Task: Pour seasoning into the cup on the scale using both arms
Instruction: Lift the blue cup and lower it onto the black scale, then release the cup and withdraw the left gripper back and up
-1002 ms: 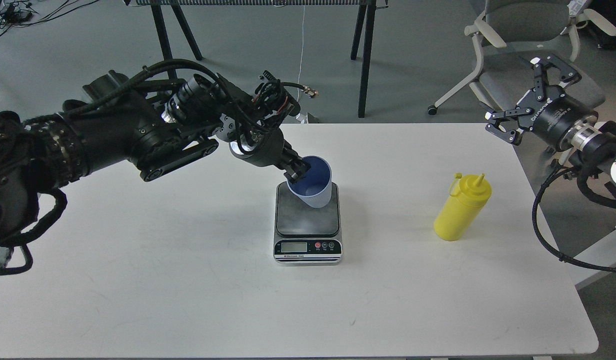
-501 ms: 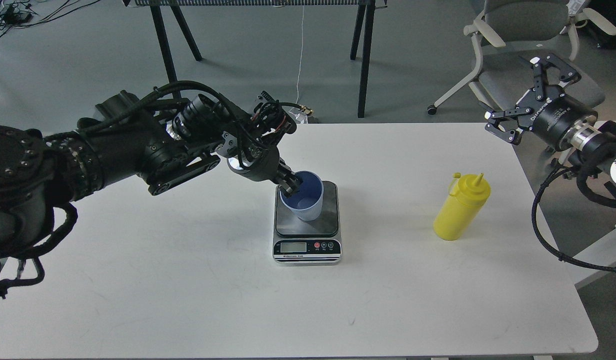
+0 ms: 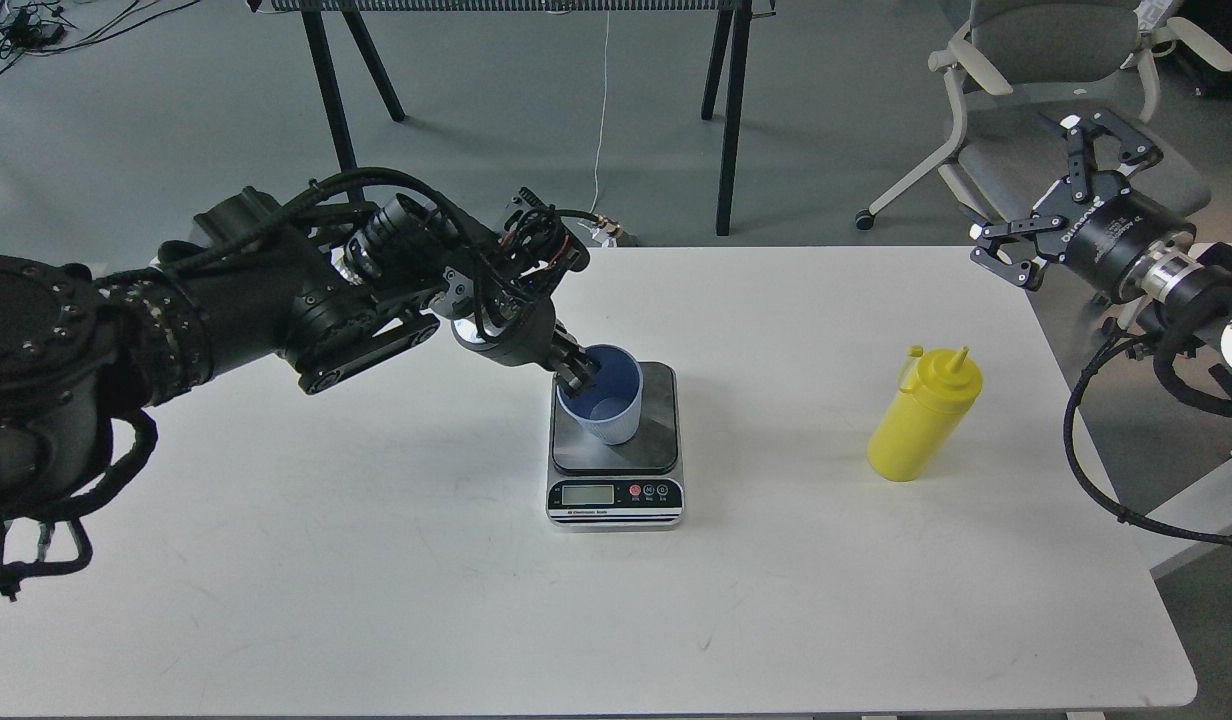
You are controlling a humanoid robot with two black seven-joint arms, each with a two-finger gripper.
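The light blue ribbed cup (image 3: pixel 604 412) stands upright on the dark platform of the scale (image 3: pixel 616 480) at the table's middle. My left gripper (image 3: pixel 579 376) comes in from the left and is shut on the cup's near-left rim, one finger inside it. The yellow squeeze bottle (image 3: pixel 921 415) stands upright on the table to the right, its small cap hanging beside the nozzle. My right gripper (image 3: pixel 1044 200) is open and empty, raised above the table's far right corner, well apart from the bottle.
The white table (image 3: pixel 376 560) ends on the right just past the bottle. An office chair (image 3: pixel 1036 70) stands behind the right gripper. Black table legs (image 3: pixel 731 110) stand beyond the far edge.
My left gripper has lowered the cup from a tilted, raised pose onto the scale platform, where it now stands upright. The right arm and the bottle have not moved.
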